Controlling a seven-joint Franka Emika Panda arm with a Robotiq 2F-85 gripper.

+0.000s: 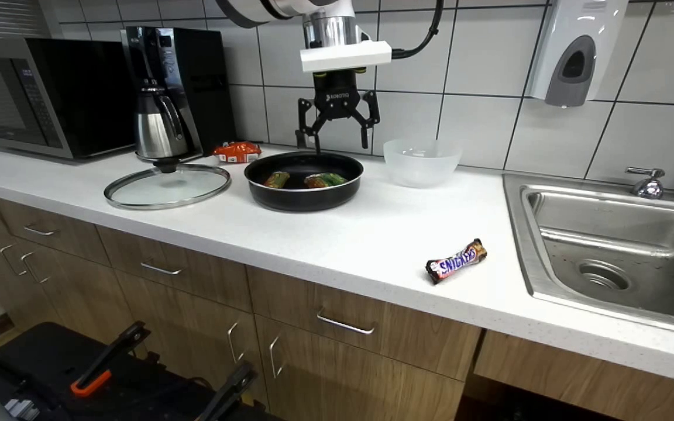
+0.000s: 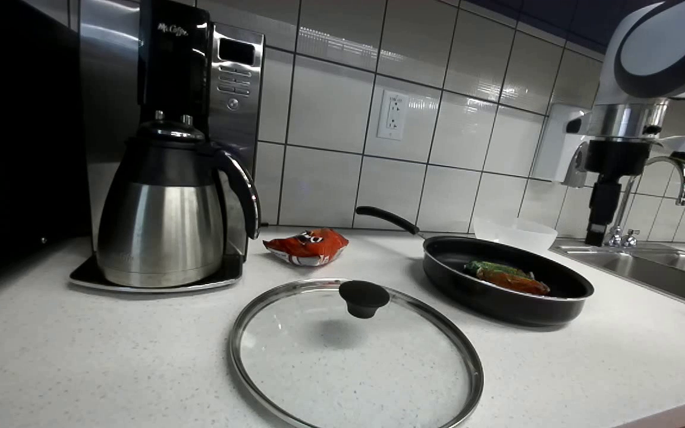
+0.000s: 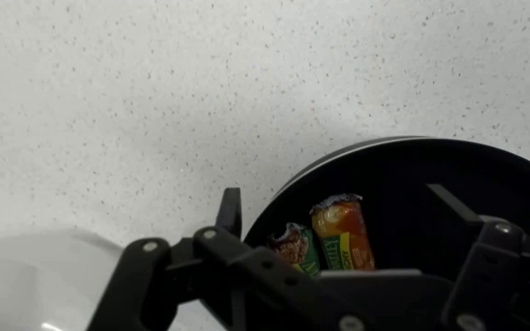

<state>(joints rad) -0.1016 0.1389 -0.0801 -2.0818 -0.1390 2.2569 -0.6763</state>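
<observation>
My gripper hangs over the black pan with its jaws spread wide and nothing between them. From the side, in an exterior view, the gripper points straight down. Inside the pan lie two wrapped bars: an orange one and a green one. The wrist view shows both below the gripper, their lower ends hidden by its linkage. A Snickers bar rests on the white counter near its front edge, well away from the gripper.
A glass lid lies beside the pan, and a red snack bag is behind it. Near the pan stands a translucent bowl. The steel sink is beyond. A coffee maker with carafe and a microwave line the wall.
</observation>
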